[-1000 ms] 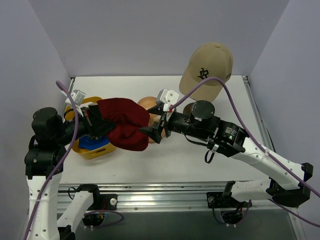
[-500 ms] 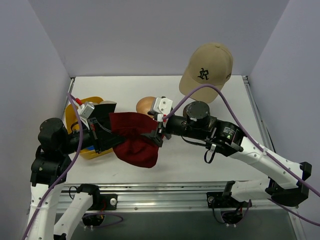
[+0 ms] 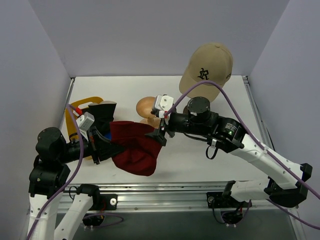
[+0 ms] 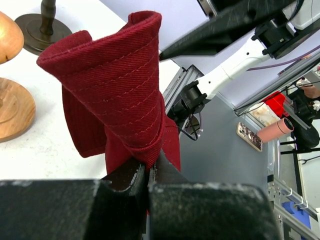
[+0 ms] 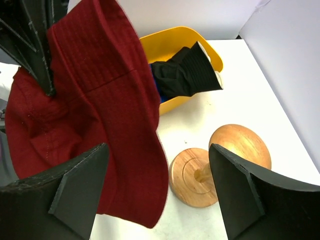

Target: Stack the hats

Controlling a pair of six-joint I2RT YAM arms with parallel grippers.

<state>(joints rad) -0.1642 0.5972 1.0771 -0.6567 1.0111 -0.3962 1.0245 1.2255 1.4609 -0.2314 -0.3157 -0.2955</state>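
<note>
My left gripper is shut on the brim of the dark red bucket hat and holds it up above the table near the front; the pinch shows in the left wrist view, hat. My right gripper is open at the hat's right edge. In the right wrist view the hat hangs partly between its spread fingers. The black bucket hat lies in the yellow tray, with a sliver of the blue cap under it. The tan cap sits high at the back right.
A wooden mushroom-shaped stand stands just behind the right gripper, with its round base on the table. A dark stand base is beyond it. Walls close in on the left, back and right.
My left gripper has pulled the red hat down and toward the table's front, away from the tray. The black hat in the tray is now uncovered. The right gripper stayed open beside the hat.
</note>
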